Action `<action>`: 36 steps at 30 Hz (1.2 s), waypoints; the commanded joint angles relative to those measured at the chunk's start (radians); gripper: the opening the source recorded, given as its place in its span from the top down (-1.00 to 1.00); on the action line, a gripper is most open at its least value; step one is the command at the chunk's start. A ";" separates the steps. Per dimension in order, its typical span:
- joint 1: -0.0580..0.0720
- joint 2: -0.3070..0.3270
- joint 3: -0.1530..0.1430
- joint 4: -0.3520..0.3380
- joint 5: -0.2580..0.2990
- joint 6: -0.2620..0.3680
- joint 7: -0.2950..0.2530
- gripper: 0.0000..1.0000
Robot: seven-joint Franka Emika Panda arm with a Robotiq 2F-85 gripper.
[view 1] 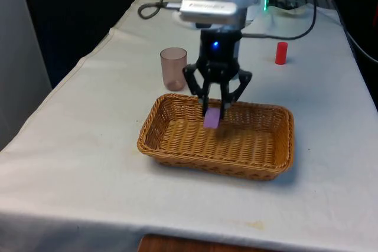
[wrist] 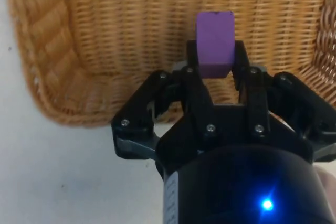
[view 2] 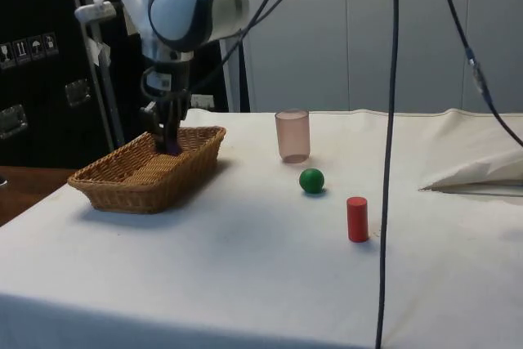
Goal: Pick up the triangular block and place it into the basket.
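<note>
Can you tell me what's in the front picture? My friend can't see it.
A black gripper holds a purple block just above a woven basket on a white table. A pinkish cup and a red cylinder stand behind it.

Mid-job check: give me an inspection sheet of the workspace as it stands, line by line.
Surface: table under a white cloth, with a faint stain near the front edge.
Job's things: purple block held over the wicker basket, inside its rim.
Clutter: pinkish translucent cup, green ball and red cylinder, all on the cloth outside the basket.
End effector: shut on the purple block, pointing down into the basket.
Cables: black cables hang across the side view and lie at the table's far end.
Surroundings: dark cabinets, pale wall panels.
</note>
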 commanded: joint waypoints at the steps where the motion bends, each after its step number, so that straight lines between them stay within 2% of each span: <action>1: -0.018 0.013 0.015 0.011 0.019 0.008 -0.021 0.34; 5: -0.014 0.046 0.008 0.032 0.055 0.016 -0.050 0.34; 8: -0.016 0.069 0.009 0.052 0.068 0.022 -0.061 0.34; 9: -0.005 0.068 -0.005 0.048 0.057 0.017 -0.049 0.34; 10: -0.017 0.074 0.010 0.056 0.069 0.023 -0.061 0.34; 12: -0.018 0.081 0.011 0.063 0.070 0.023 -0.062 0.28; 13: -0.019 0.086 0.011 0.069 0.071 0.024 -0.063 0.11; 17: -0.021 0.092 0.012 0.075 0.073 0.024 -0.063 -0.25; 18: -0.008 0.090 -0.005 0.070 0.059 0.018 -0.049 -0.35; 19: -0.021 0.093 0.012 0.076 0.073 0.024 -0.063 -0.35; 20: -0.021 0.094 0.012 0.077 0.073 0.024 -0.064 -0.44; 21: -0.021 0.095 0.012 0.078 0.074 0.024 -0.064 -0.67; 25: -0.021 0.096 0.012 0.079 0.075 0.024 -0.065 -0.99; 26: -0.021 0.096 0.012 0.079 0.075 0.024 -0.065 -1.00; 27: -0.008 0.093 -0.005 0.073 0.062 0.018 -0.050 -1.00; 28: -0.020 0.095 0.011 0.079 0.075 0.023 -0.064 -1.00; 36: -0.008 0.082 -0.005 0.073 0.064 0.014 -0.050 -1.00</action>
